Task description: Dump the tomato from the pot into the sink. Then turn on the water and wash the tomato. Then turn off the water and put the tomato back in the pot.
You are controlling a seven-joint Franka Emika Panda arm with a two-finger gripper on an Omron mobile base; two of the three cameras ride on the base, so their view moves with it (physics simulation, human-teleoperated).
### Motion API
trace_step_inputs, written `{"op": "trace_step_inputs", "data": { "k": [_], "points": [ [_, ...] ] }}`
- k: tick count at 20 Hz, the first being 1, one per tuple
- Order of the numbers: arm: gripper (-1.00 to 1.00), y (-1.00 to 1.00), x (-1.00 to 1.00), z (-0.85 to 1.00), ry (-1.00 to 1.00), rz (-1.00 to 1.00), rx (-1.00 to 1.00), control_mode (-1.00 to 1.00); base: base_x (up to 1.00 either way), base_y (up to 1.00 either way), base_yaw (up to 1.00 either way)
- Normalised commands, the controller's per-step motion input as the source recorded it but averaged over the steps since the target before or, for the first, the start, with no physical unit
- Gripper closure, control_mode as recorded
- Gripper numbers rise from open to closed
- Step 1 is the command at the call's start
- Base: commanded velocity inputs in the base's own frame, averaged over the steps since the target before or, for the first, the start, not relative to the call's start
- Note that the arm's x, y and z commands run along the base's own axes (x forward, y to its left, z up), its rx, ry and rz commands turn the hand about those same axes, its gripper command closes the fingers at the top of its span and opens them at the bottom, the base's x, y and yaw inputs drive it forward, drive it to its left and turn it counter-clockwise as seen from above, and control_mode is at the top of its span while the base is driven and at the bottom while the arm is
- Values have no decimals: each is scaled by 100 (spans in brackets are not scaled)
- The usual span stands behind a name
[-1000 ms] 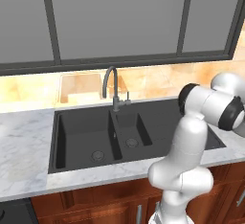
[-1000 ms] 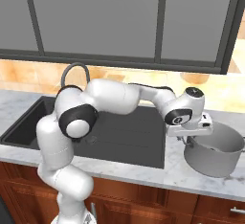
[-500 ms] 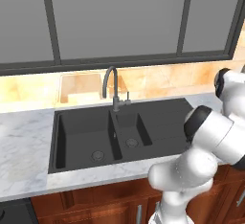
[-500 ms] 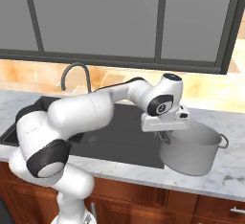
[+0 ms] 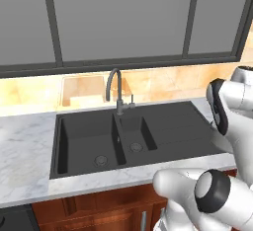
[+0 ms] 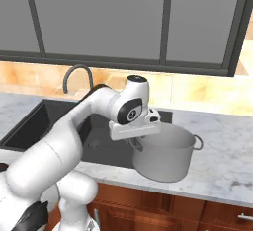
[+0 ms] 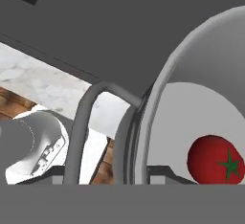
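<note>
The grey pot point(image 6: 165, 153) stands upright over the black sink's front right corner. My gripper point(image 6: 133, 137) is shut on the pot's left rim, by its loop handle point(image 7: 88, 122). Inside the pot, on its flat bottom, lies the red tomato point(image 7: 215, 160). The sink's point(image 5: 89, 136) two basins and its flat draining section are bare. In the hand view the pot's rim point(image 7: 167, 74) runs up in front of the dark sink point(image 7: 119, 22).
A curved dark faucet point(image 5: 114, 89) rises behind the basins' divider, with a small lever point(image 5: 131, 101) to its right. Marble counter point(image 6: 222, 151) spreads right of the pot, with wooden cabinet fronts point(image 6: 163, 210) below. A window runs along the back wall.
The arm has carried the pot to the left, from the counter's right part toward the sink's draining section. The gripper has stayed shut on the rim.
</note>
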Motion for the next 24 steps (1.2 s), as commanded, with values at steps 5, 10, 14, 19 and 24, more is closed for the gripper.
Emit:
{"op": "trace_step_inputs", "data": {
  "k": [5,10,14,19,24],
  "points": [
    [100,100,-24,15,1,13,2,-100,0,0,0],
    [100,100,-29,38,0,14,6,-100,0,0,0],
    [100,100,-14,49,-7,13,6,-100,0,0,0],
    [100,100,0,42,-16,13,2,-100,0,0,0],
    [100,100,0,28,-17,11,0,-100,0,0,0]
  ]
}}
